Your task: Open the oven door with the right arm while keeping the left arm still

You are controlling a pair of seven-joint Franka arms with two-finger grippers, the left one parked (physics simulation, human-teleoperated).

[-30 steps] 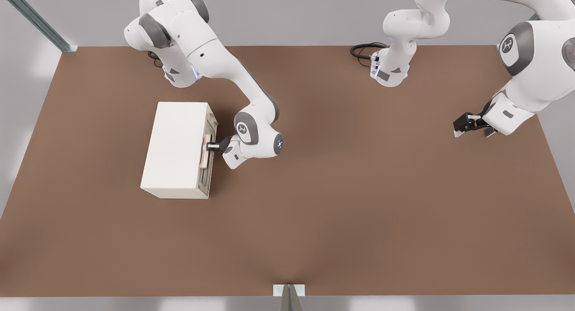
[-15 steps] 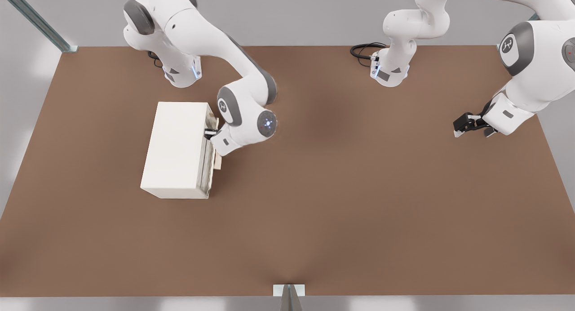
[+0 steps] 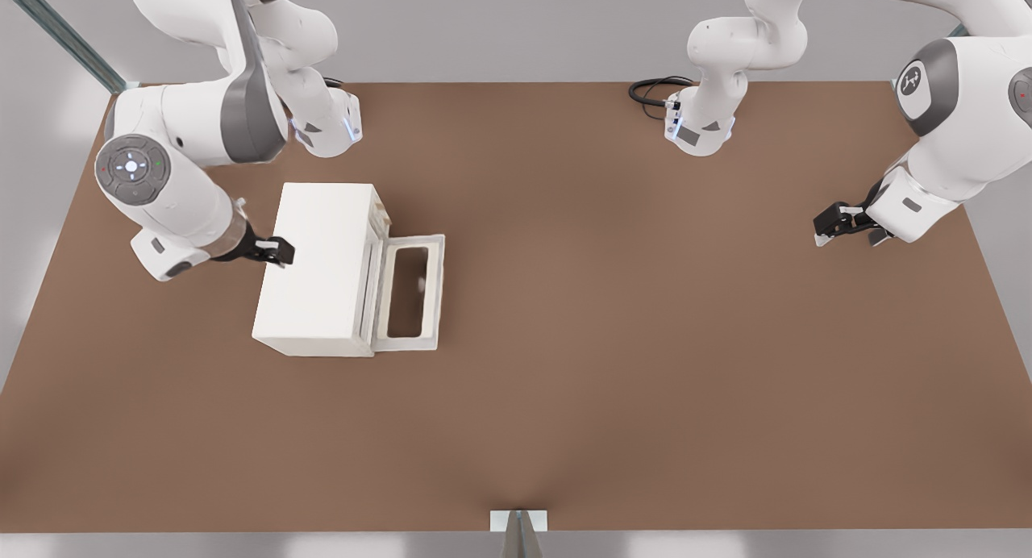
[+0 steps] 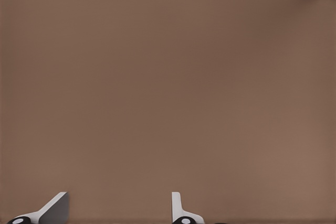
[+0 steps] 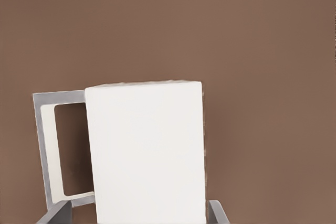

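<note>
The cream-white oven (image 3: 318,268) stands on the brown table at the front view's left. Its oven door (image 3: 437,292) lies swung down flat on the table on the side toward the front view's right, and the tabletop shows through its rectangular window. My right arm's gripper (image 3: 278,250) hovers over the oven's top edge on the side away from the door, open and holding nothing. In the right wrist view the oven (image 5: 147,150) fills the middle, the door (image 5: 44,150) lies beside it, and the gripper (image 5: 137,216) has its fingertips (image 5: 55,214) spread wide.
The working arm's base (image 3: 326,131) stands behind the oven. The parked arm (image 3: 927,179) hangs over the table's far right, with its base (image 3: 701,131) and a black cable (image 3: 653,90) at the back. A metal post (image 3: 518,530) marks the near edge.
The door went from nearly shut to lying flat on the table. My gripper let go of it and swung from the oven's front over to its other side.
</note>
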